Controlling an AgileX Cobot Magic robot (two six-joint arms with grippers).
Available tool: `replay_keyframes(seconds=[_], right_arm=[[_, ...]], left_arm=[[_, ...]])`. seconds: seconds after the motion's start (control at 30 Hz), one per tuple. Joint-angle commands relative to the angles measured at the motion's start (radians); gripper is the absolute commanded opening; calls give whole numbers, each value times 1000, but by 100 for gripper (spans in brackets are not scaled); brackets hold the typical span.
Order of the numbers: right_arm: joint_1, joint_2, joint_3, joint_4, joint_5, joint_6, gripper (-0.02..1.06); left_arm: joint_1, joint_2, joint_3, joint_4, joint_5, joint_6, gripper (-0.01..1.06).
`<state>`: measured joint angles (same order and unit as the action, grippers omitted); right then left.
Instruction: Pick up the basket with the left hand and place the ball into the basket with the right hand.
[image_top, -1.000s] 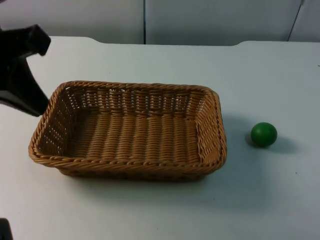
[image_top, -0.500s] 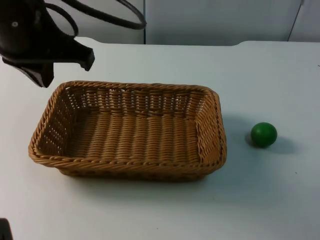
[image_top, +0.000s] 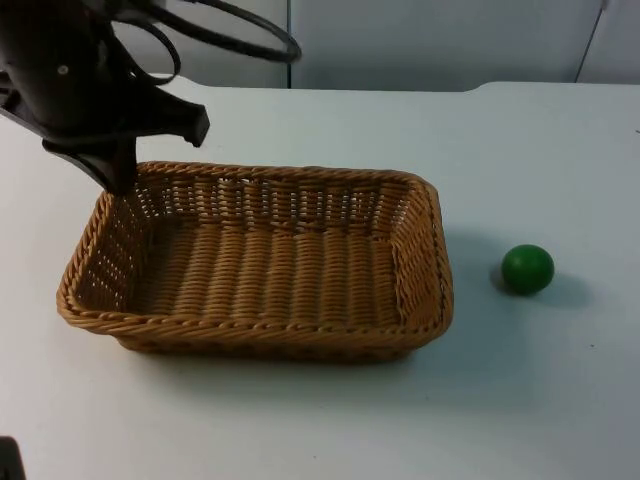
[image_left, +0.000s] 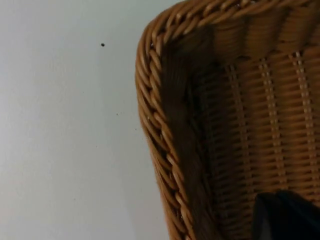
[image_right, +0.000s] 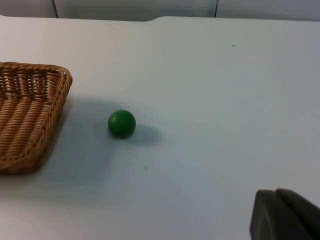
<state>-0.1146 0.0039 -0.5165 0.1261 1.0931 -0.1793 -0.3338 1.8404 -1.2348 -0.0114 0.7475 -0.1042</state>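
Note:
A woven brown basket (image_top: 250, 328) sits on the white table, left of centre. A small green ball (image_top: 527, 269) lies on the table to its right, well apart from it. My left gripper (image_top: 115, 178) hangs at the basket's far left corner, just over the rim. In the left wrist view that corner's rim (image_left: 150, 110) is very close, and the left gripper (image_left: 285, 215) stands over the inner side of the wall. The right wrist view has the ball (image_right: 122, 123) beside the basket's end (image_right: 30, 110), with the right gripper (image_right: 285, 215) far back from both, waiting.
The grey partition wall (image_top: 400, 40) closes the table at the back. Bare white table (image_top: 560, 400) lies around the ball and in front of the basket.
My left arm has swung in from the left edge, moving right and down to the basket's far left corner. Basket and ball have not moved.

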Motion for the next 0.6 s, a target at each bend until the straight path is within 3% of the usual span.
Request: replay_keyframes(seconds=[0.0, 0.4, 0.47, 0.53, 0.57], right_arm=[[1, -4, 4, 0, -5, 1, 0], [1, -4, 4, 0, -5, 1, 0], [1, -4, 4, 0, -5, 1, 0], [1, -4, 4, 0, -5, 1, 0], [1, -4, 4, 0, -5, 1, 0]], left_arm=[[69, -1, -9, -135, -7, 67, 0], [109, 1, -9, -154, 21, 98, 1], [109, 11, -9, -131, 31, 104, 10], [109, 30, -9, -131, 43, 104, 29], [109, 30, -9, -131, 43, 104, 29]])
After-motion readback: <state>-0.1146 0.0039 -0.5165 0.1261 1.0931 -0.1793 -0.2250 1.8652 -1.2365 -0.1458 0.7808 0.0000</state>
